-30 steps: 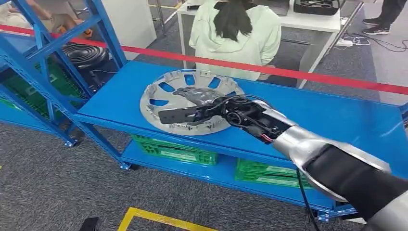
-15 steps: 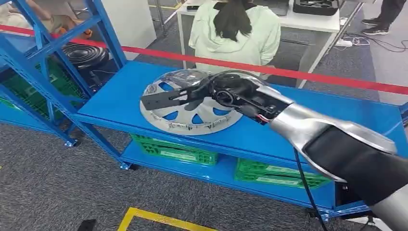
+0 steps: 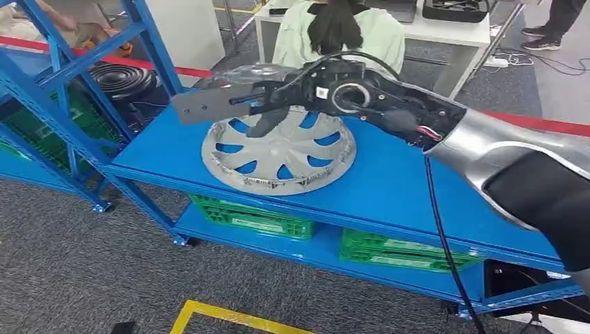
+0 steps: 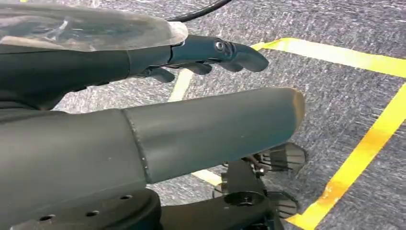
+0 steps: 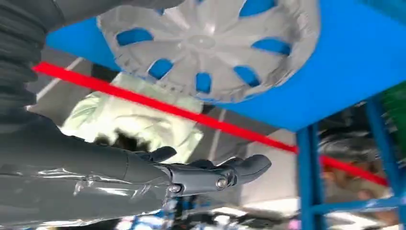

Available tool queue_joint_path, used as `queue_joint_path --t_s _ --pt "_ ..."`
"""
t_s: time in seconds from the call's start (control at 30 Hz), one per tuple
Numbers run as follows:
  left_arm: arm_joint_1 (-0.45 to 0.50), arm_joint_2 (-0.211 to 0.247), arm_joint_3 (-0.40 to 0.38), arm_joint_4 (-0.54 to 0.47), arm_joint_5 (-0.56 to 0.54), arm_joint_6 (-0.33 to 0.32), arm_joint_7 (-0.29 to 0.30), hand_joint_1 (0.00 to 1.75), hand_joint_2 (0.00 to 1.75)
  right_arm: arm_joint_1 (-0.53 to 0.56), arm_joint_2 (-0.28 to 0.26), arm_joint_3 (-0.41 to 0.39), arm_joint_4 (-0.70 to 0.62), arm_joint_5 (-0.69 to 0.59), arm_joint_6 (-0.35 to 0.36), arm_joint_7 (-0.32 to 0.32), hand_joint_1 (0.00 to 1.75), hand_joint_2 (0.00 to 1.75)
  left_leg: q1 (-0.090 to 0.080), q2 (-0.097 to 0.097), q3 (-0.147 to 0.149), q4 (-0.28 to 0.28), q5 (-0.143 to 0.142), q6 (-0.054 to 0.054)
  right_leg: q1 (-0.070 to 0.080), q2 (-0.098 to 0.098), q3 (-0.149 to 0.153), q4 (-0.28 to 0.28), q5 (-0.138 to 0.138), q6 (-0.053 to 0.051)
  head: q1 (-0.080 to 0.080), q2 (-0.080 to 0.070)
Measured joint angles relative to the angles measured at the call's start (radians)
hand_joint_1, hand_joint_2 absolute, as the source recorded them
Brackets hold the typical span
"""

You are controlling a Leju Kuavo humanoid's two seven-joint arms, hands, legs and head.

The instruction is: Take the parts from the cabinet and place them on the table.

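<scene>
The hubcap [image 3: 280, 151] lies flat on the blue bench [image 3: 417, 181], frame centre; the right hand [image 3: 240, 104] (fingers extended, holding nothing) hovers above it.

Looks like a workshop or test hall w/ a parts store to me. I see blue steel racking [image 3: 62, 76] and a blue shelf table [image 3: 389, 181], green crates [image 3: 250, 217] underneath, grey carpet floor [image 3: 76, 271] w/ yellow tape [image 3: 229, 316]. Red barrier tape [image 3: 536, 124] fences off my area; behind it a person [image 3: 341, 35] sits at a white desk [image 3: 452, 31].
</scene>
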Motion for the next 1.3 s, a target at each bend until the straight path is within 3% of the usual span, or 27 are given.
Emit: queue_joint_path --t_s 0.37,0.7,0.97,1.3 --pt "0.016 0.000 0.008 0.000 0.024 0.015 -0.012 0.00 0.00 0.026 -0.087 0.147 -0.179 -0.117 -0.009 0.030 0.00 1.75 0.000 0.000 0.000 0.000 0.000 0.000 0.000 0.000 0.000 0.000 0.000 0.000 0.000 0.000" --pt "0.015 0.007 0.016 0.000 0.028 0.027 -0.014 0.00 0.00 0.136 -0.162 0.235 -0.221 -0.123 -0.043 0.007 0.00 1.75 0.000 0.000 0.000 0.000 0.000 0.000 0.000 0.000 0.000 0.000 0.000 0.000 -0.001 0.000" --pt "0.015 0.012 0.024 0.000 0.028 0.029 -0.014 0.00 0.00 0.168 -0.190 0.261 -0.224 -0.139 -0.041 0.004 0.00 1.75 0.000 0.000 0.000 0.000 0.000 0.000 0.000 0.000 0.000 0.000 0.000 0.000 -0.001 0.000" --pt "0.006 0.015 0.024 0.000 0.009 0.029 -0.010 0.00 0.00 0.256 -0.215 0.258 -0.174 -0.098 -0.041 -0.076 0.00 1.75 0.000 0.000 0.000 0.000 0.000 0.000 0.000 0.000 0.000 0.000 0.000 0.000 -0.001 0.000"
